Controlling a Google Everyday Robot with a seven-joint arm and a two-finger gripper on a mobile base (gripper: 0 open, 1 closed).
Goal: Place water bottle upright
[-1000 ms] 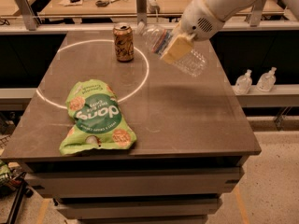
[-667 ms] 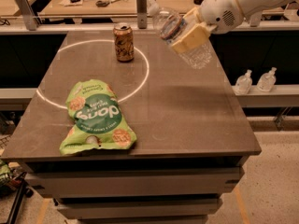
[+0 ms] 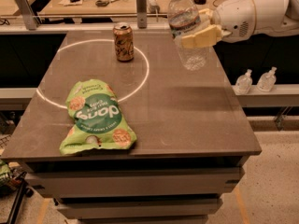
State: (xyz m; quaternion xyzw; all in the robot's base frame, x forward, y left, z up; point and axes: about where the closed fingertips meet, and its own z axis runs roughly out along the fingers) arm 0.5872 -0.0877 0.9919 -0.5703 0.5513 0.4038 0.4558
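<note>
The water bottle (image 3: 187,29) is clear ribbed plastic with a white cap and a label band. It is held nearly upright, cap up, tilted slightly left, near the far right part of the grey table (image 3: 187,111). Its base is in the air above the table. My gripper (image 3: 198,31) reaches in from the right on a white arm (image 3: 259,13) and is shut on the bottle's middle, with a tan finger (image 3: 201,36) across its front.
A brown soda can (image 3: 124,42) stands upright at the far middle inside a white circle. A green chip bag (image 3: 96,115) lies at the front left. Two small pump bottles (image 3: 254,80) stand on a ledge to the right. A counter with clutter lies behind.
The bottle was tilted with its cap to the left and base lower right; it has been turned to nearly upright. The arm has swung to the right and now reaches in level.
</note>
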